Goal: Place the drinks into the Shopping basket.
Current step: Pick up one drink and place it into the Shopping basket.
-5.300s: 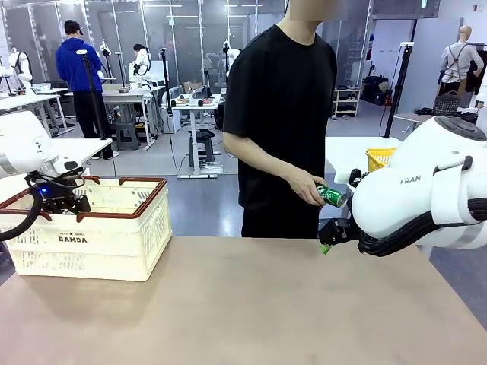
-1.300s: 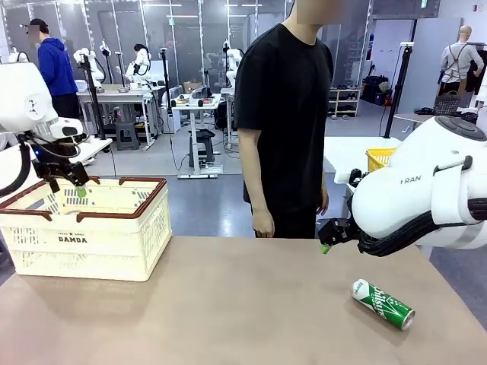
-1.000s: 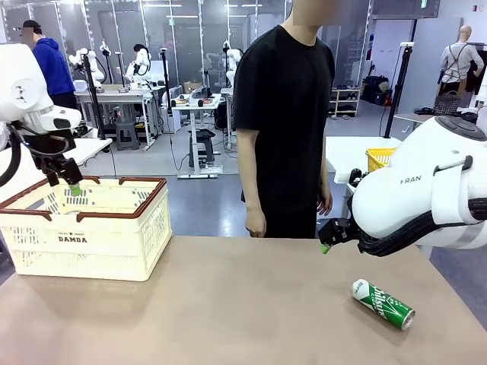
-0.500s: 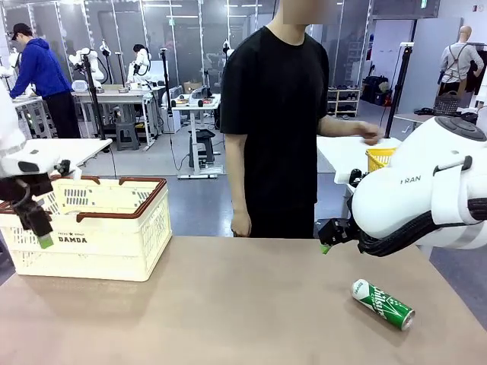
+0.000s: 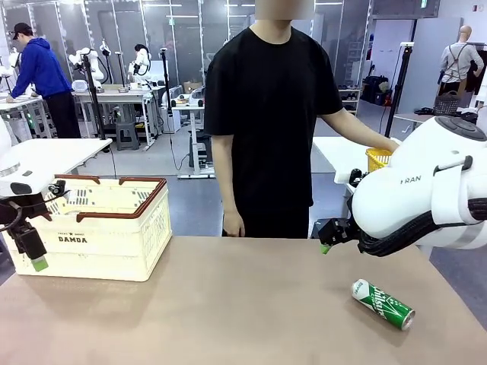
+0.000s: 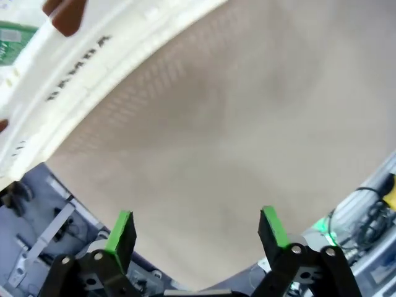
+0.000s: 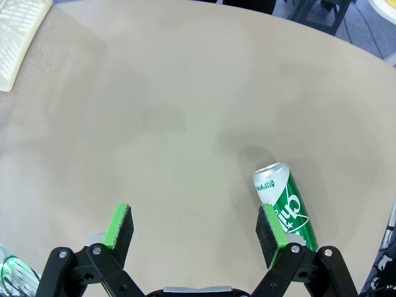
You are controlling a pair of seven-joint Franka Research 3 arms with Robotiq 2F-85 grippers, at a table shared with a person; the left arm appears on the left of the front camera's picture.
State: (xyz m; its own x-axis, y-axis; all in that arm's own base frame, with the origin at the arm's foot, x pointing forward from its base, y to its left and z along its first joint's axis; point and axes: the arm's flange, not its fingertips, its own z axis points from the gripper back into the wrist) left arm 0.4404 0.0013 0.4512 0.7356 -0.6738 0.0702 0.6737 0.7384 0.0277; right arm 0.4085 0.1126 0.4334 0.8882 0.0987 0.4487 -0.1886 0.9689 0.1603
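Observation:
A green drink can (image 5: 382,303) with white marks lies on its side on the table at the right front. In the right wrist view the can (image 7: 286,201) lies just beyond the right-hand finger of my right gripper (image 7: 195,228), which is open and empty. From the front, that right gripper (image 5: 326,242) hangs above the table's far right edge. The cream Shopping basket (image 5: 114,236) with its brown rim stands at the far left. My left gripper (image 5: 32,251) hangs in front of the basket's left end. It is open and empty (image 6: 197,229), with the basket's wall (image 6: 74,68) beyond it.
A person in a black shirt (image 5: 274,114) stands at the far edge and stretches one arm towards a yellow mesh basket (image 5: 378,158) on a side table. The other hand (image 5: 233,226) hangs by the table edge. Bare tabletop (image 5: 228,304) lies between basket and can.
The person set the green can on the table, then turned to reach towards the yellow basket. My left arm came up out of the Shopping basket and over to its front left. My right arm stayed still.

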